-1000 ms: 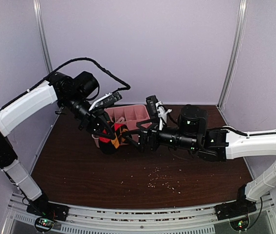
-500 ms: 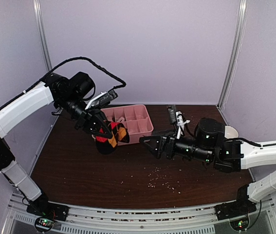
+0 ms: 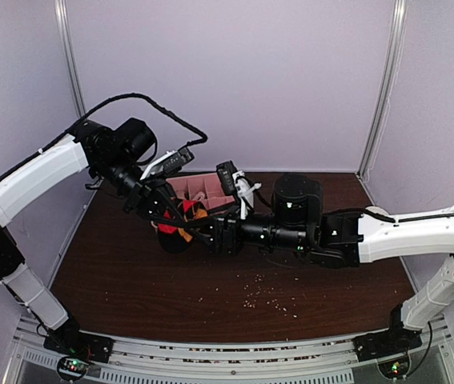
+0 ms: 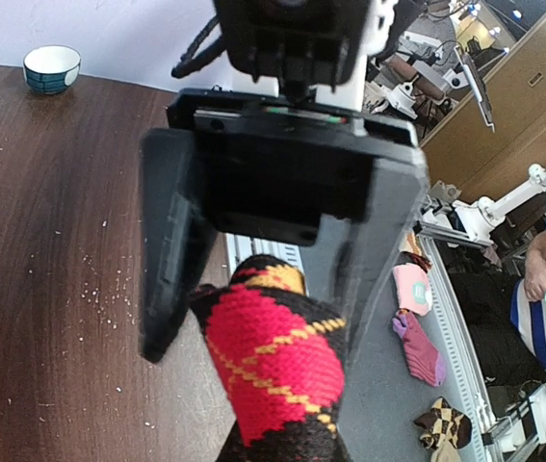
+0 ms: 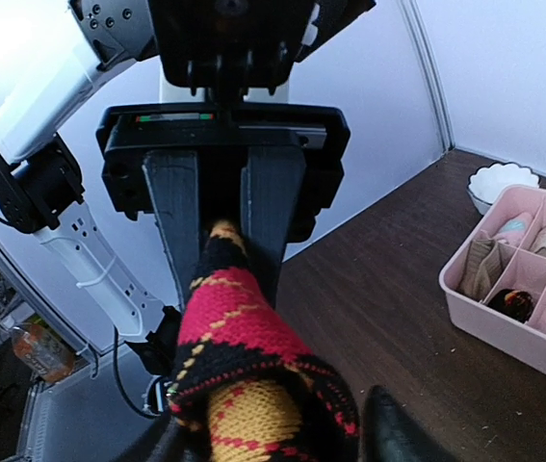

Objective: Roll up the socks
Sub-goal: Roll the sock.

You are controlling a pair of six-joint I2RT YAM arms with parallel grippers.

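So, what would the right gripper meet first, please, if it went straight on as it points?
The argyle sock held by the left gripper; its loose end seems to lie between the open fingers of the right gripper, depth unclear.

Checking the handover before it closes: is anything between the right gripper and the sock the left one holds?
Nothing visible. The sock, pinched in the left gripper, hangs with its free end between the open fingers of the right gripper. The pink tray sits off to one side.

No legible text, labels or numbers (all views)
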